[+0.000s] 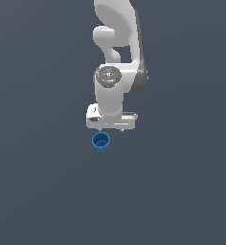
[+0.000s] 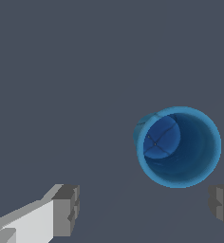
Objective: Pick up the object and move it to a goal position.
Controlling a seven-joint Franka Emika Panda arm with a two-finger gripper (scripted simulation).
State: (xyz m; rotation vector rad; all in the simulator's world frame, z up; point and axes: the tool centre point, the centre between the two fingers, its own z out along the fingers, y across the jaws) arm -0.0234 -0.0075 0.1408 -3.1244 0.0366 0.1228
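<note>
Cup (image 2: 178, 146) stands upright, mouth up (hollow showing), beneath the open, empty tool (image 2: 144, 209).

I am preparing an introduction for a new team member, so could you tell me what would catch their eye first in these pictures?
The bright blue cup stands out first: the only colour on a plain dark grey floor, upright with its hollow open. Next comes the white arm, reaching down from the exterior view's top, its gripper just above the cup. In the wrist view the fingers stand wide apart, the cup not yet between them.
</note>
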